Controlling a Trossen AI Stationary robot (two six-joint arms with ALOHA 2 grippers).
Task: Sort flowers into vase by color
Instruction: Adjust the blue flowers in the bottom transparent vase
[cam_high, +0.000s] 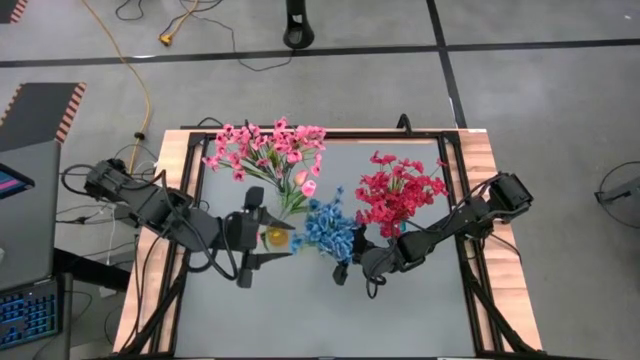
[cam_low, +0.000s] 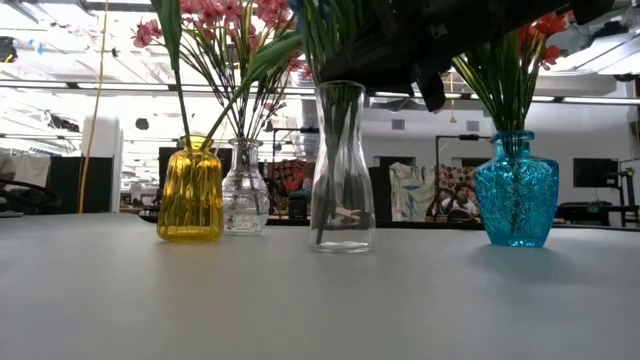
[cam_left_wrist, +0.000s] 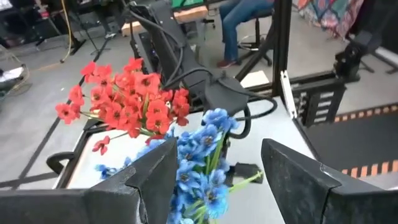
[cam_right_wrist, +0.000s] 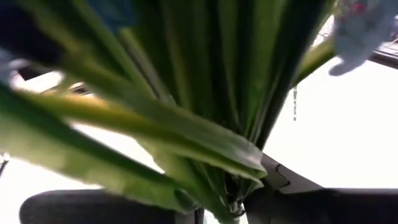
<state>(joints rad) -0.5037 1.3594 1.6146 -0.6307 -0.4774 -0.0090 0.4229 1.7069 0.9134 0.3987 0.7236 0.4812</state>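
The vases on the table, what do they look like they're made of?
All four look like glass. The yellow vase and blue vase are tinted, see-through and glossy, the blue one with a bumpy pattern. The small clear vase looks cut or pressed. The tall clear vase is smooth; stems show through it.

The grey surface carries four vases: yellow vase, small clear vase, tall clear vase, blue vase.
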